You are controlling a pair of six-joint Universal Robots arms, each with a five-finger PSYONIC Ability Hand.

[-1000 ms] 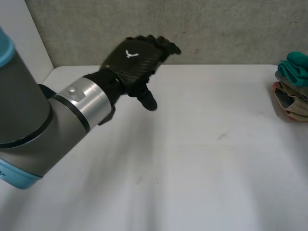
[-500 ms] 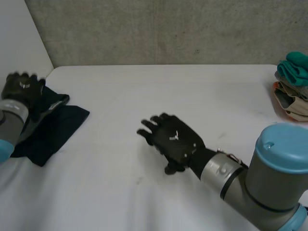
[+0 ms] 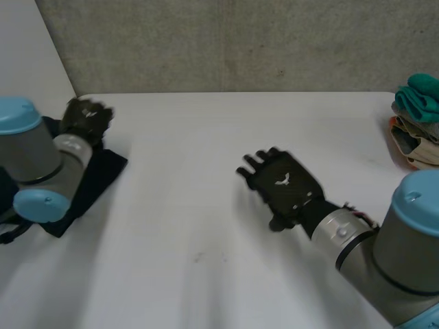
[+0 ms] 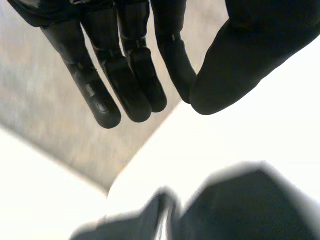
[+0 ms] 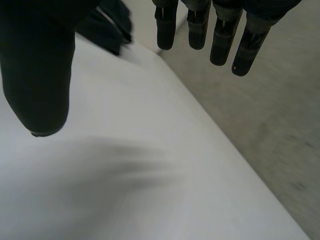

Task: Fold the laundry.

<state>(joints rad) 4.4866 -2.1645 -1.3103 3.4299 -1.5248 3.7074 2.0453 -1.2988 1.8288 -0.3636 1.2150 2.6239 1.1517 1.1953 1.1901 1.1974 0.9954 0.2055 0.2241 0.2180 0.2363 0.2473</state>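
Head camera overlooks table (image 3: 206, 219), close wrist cameras, dark cloth (image 3: 106, 168) shared

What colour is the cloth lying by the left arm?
The cloth is plain dark navy; the head view shows it best.

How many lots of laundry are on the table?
2: a dark cloth by the left hand, a stacked pile at the table's right edge. More may be hidden.

A white counter (image 3: 206, 219) spreads across the scene, and its far edge meets a grey wall (image 3: 240, 41). A dark navy cloth (image 3: 104, 175) lies rumpled at the counter's left edge, only partly visible. A pile of clothes (image 3: 417, 127) sits at the far right, teal on top with beige and orange-red beneath. Cloth and pile lie well apart.
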